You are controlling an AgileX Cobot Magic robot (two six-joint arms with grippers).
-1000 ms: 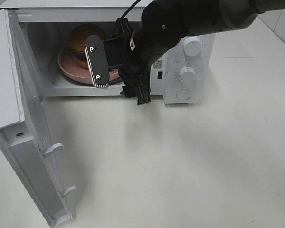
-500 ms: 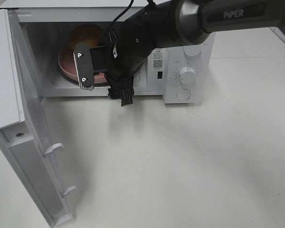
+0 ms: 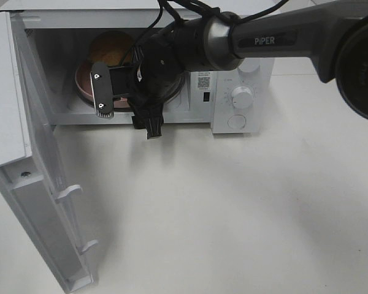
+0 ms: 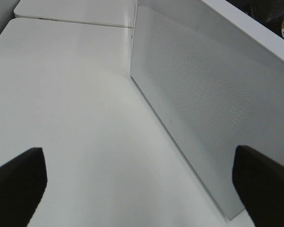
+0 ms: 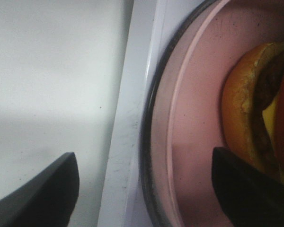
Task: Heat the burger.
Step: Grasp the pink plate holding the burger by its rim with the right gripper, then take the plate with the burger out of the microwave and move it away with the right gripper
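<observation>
Both grippers open & empty: burger (image 3: 108, 49) sits on pink plate (image 3: 81, 76) inside microwave (image 3: 245, 67), just behind right gripper (image 3: 119, 98) at cavity mouth; left gripper (image 4: 142, 184) is outside by microwave door (image 4: 203, 94), so right arm nearer.

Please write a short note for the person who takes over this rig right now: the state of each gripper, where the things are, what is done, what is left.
Left gripper: open, holding nothing, beside the open microwave door.
Right gripper: open, holding nothing, at the front edge of the pink plate.
The burger sits on the plate inside the microwave.
Done: burger and plate are in the oven cavity.
Left: pull the right arm out, shut the door, set the knobs to start heating.
</observation>
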